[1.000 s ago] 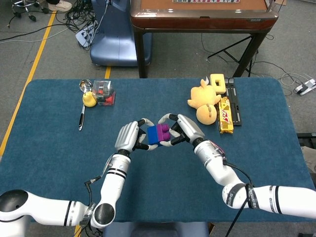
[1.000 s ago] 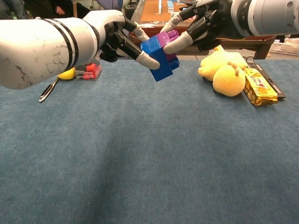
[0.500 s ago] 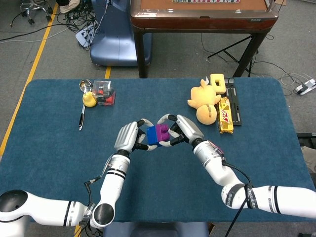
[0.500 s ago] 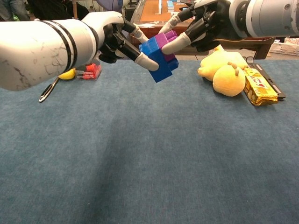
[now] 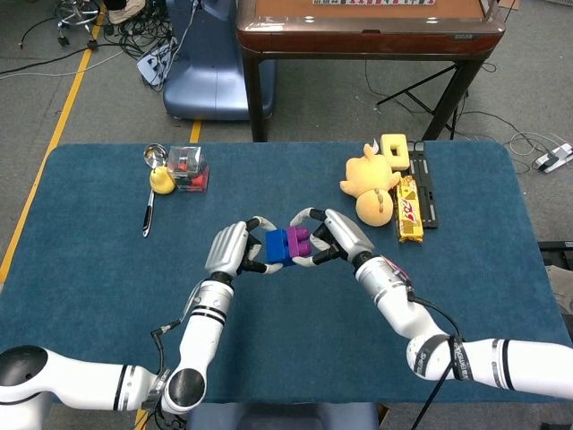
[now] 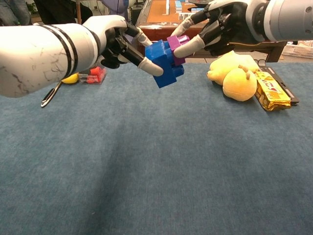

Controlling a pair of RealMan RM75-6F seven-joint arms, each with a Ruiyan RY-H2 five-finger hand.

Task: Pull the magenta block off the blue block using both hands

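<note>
The blue block [image 5: 277,247] [image 6: 164,62] is held in the air above the middle of the table by my left hand [image 5: 231,250] [image 6: 115,41], whose fingers wrap its left side. The magenta block [image 5: 298,240] [image 6: 177,46] sits against the blue block's right upper side, tilted. My right hand [image 5: 336,236] [image 6: 225,24] pinches the magenta block between thumb and fingers. In the chest view the magenta block looks partly lifted off the blue one, though the two still touch.
A yellow plush toy [image 5: 372,184] [image 6: 234,73], a yellow snack bar [image 5: 408,210] and a black strip [image 5: 423,184] lie at the right back. At the left back are a clear box with red contents [image 5: 187,167], a yellow pear-shaped item [image 5: 161,181] and a ladle [image 5: 148,213].
The blocks turned slightly in my hands. The magenta block has tipped up and shifted right relative to the blue block, and the right hand has moved a little to the right.
</note>
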